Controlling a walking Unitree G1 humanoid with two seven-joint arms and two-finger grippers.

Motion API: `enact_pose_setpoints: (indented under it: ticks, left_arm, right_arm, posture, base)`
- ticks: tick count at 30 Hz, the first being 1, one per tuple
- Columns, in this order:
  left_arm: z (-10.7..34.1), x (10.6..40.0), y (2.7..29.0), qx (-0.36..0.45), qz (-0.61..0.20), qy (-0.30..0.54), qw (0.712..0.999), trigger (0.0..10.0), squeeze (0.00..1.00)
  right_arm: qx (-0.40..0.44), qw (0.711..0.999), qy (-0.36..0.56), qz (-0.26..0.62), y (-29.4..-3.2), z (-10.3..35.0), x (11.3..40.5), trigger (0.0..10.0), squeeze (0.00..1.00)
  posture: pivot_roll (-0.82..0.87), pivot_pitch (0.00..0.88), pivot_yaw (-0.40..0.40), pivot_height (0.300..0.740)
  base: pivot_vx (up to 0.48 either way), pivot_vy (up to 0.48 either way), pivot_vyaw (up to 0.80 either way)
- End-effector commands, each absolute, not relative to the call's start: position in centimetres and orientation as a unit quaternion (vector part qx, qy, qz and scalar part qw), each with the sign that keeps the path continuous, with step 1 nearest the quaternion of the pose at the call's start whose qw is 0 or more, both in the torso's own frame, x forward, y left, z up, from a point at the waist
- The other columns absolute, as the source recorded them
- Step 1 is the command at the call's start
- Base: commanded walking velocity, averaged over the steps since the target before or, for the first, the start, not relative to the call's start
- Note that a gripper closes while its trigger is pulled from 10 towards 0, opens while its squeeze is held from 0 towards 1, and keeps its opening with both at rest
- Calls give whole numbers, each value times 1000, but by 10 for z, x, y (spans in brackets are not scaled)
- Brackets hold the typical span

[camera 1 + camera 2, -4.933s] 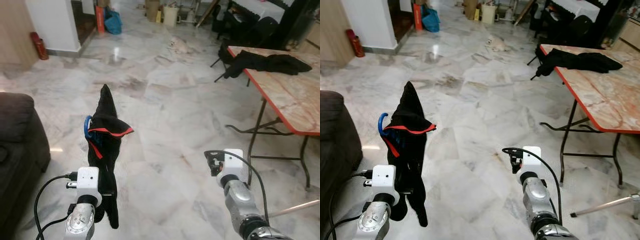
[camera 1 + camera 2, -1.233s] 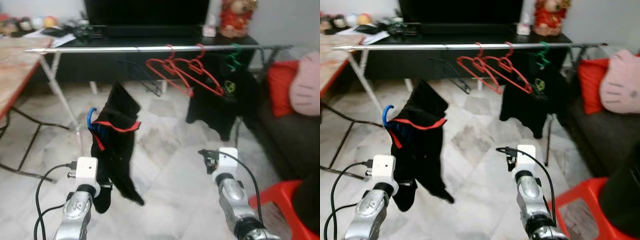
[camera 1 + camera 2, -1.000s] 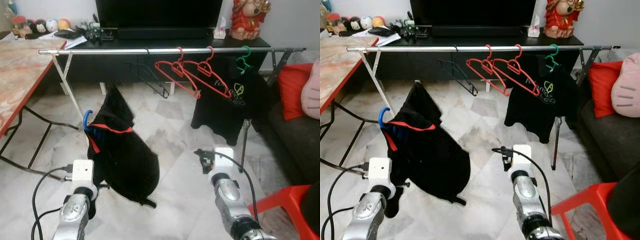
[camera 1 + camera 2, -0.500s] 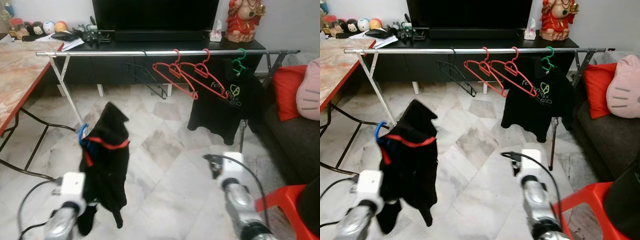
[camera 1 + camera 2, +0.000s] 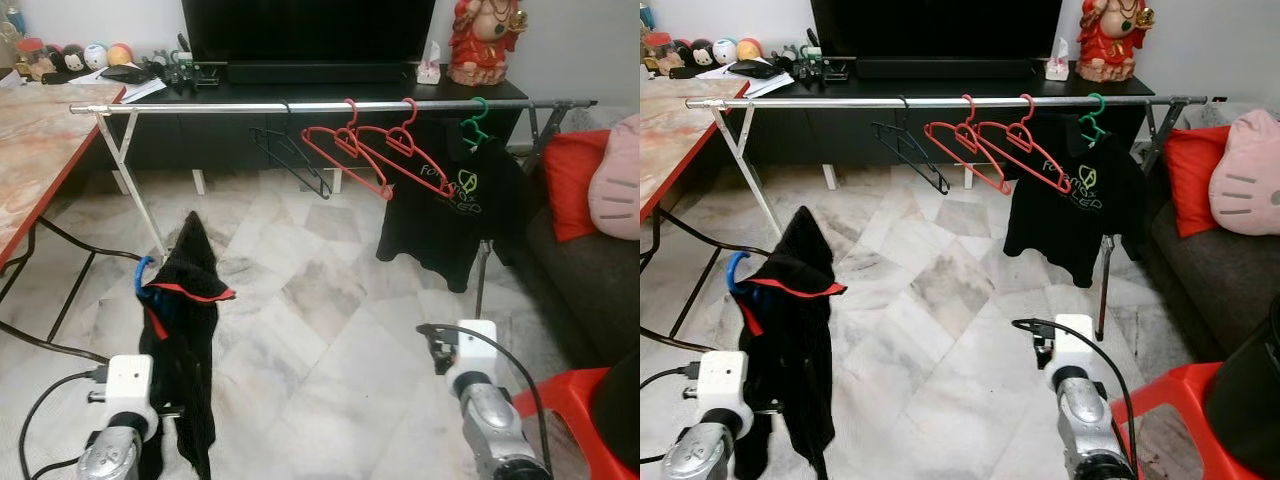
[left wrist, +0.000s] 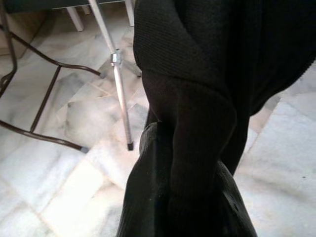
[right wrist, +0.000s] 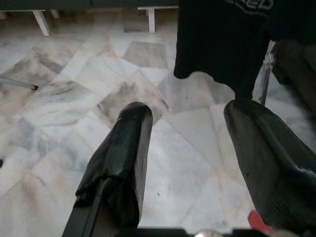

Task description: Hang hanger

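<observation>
Black cloth fills most of what we carry: a dark garment (image 5: 185, 340) with a red-trimmed neckline is draped over a blue hanger (image 5: 143, 275), and our left gripper (image 6: 197, 168) is clamped on its lower folds, holding the whole bundle upright at our left side. The hanger's hook pokes out just beside the collar, pointing up.

We stand facing the silver clothes rail (image 5: 250, 106), which runs across the room in front of a dark TV cabinet (image 5: 320, 80). On it hang a bare black hanger (image 5: 290, 155), two bare red hangers (image 5: 375, 150), and a green hanger carrying a black T-shirt (image 5: 450, 215). The stretch of rail between its left leg and the black hanger is bare, and it looks like the natural spot for ours.

Our right gripper (image 7: 197, 163) is held out low in front of us, its two fingers spread wide and holding nothing, with marble floor (image 5: 940, 290) showing between them.

As we judge it, the pick-up and the carrying are done, and the hanging itself is not yet begun. The hook sits well below the rail and well apart from it. What is left: close in on the rail, lift the bundle until the hook clears the bar, set it over, and let go. The garment hangs loosely, so it may swing or slip off one shoulder as we raise it.
</observation>
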State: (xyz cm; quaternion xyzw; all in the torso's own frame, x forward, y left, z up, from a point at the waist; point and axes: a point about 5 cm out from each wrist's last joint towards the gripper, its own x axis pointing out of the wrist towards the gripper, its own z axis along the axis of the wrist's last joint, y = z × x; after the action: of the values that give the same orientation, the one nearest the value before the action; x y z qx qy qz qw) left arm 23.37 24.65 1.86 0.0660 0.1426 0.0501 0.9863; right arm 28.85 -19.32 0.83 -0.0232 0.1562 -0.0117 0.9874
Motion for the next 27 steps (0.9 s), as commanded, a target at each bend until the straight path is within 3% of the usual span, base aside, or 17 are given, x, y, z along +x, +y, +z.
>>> enact_pose_setpoints:
  ticks: [1, 5, 27]
  left_arm:
    - [29, 241, 244, 62, 50, 115, 990, 10000, 0]
    - [30, 241, 245, 59, 54, 113, 990, 10000, 0]
    - [31, 247, 239, 53, 49, 108, 992, 10000, 0]
  right_arm:
    - [-30, 989, 145, -1, -189, 13, 293, 10000, 0]
    - [-32, 988, 150, 1, -187, 12, 293, 10000, 0]
    - [-17, 988, 152, 12, -182, 14, 297, 10000, 0]
  posture:
    - [-22, 28, -22, 740]
    - [-21, 30, -22, 740]
    - [-30, 43, -25, 740]
  base:
    - [386, 0, 494]
    - [435, 0, 634]
    - [480, 0, 0]
